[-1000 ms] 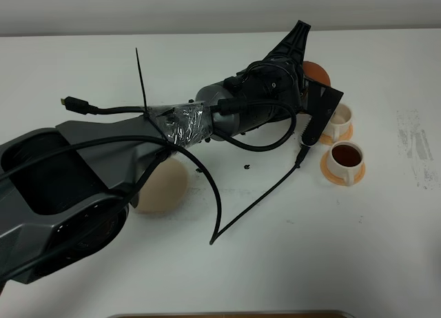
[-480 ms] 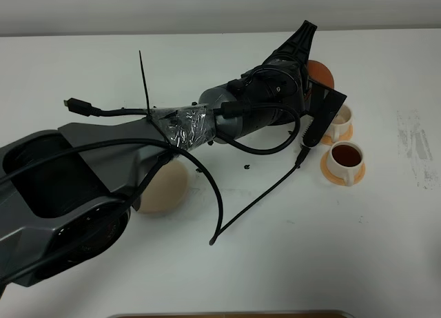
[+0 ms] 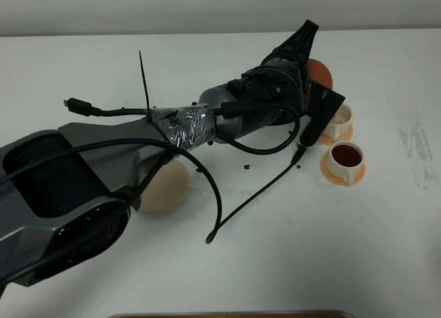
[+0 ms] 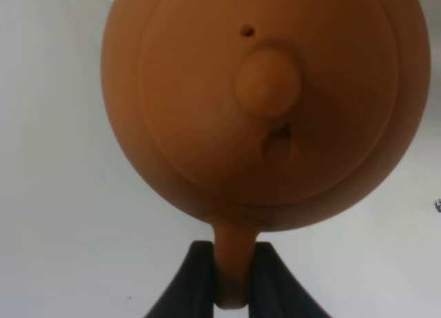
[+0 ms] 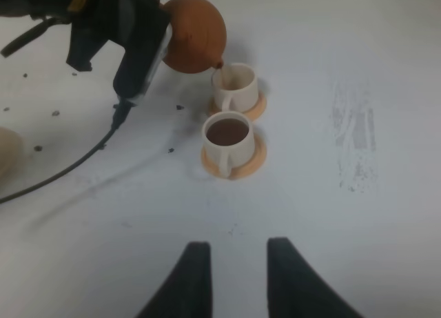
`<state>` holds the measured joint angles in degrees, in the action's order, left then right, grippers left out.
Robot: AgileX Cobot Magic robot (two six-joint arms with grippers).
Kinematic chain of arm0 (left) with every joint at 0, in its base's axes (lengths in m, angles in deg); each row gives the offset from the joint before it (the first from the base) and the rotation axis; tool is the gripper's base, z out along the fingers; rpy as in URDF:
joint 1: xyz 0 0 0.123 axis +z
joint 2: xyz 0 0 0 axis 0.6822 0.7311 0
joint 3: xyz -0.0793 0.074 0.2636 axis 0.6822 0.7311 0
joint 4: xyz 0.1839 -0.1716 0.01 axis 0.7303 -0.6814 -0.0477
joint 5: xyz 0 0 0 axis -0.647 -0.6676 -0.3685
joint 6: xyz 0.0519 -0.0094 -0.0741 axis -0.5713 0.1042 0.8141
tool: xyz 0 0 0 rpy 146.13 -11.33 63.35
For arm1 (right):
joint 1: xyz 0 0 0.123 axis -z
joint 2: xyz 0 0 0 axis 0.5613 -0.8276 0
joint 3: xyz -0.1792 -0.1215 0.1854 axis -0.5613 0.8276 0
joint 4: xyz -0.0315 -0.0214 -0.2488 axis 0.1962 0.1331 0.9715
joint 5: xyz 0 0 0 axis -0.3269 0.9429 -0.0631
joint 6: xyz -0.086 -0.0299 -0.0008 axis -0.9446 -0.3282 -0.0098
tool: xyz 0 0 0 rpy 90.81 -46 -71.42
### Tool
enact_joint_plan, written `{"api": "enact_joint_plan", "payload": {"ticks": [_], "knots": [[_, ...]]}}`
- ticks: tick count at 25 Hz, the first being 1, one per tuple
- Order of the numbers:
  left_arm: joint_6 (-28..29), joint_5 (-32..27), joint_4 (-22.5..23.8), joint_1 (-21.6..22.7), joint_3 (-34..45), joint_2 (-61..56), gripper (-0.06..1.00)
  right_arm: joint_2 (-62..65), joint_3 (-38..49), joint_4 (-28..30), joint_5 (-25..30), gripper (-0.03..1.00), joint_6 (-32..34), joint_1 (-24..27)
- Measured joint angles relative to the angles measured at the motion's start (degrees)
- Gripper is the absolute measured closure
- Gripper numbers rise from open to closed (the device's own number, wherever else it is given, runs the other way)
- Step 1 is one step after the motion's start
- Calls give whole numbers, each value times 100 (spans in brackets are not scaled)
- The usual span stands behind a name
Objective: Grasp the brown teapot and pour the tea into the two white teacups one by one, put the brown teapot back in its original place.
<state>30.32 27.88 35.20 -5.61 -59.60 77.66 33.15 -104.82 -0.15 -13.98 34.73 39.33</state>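
Reaching across the white table [image 3: 386, 249], the left arm [image 3: 138, 152] hid most of the brown teapot [image 3: 319, 73] from the high camera, and the beige coaster [image 3: 165, 190] lay bare beside it. Only the left wrist view showed the left gripper [image 4: 231, 266] clamped on the loop handle. Only the right wrist view showed the spout tipped over the far teacup [image 5: 236, 83], perhaps pouring, and the near teacup [image 5: 229, 137] full. The right gripper [image 5: 238, 252] hung slightly parted, empty. A second earlier, the left wrist had sat slightly further left in the high view.
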Motion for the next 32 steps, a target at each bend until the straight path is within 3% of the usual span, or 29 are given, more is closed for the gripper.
{"api": "enact_joint_plan", "payload": {"ticks": [32], "knots": [[-174, 79, 258, 0, 0, 0, 82, 0, 0, 0, 0, 74, 0, 0]]}}
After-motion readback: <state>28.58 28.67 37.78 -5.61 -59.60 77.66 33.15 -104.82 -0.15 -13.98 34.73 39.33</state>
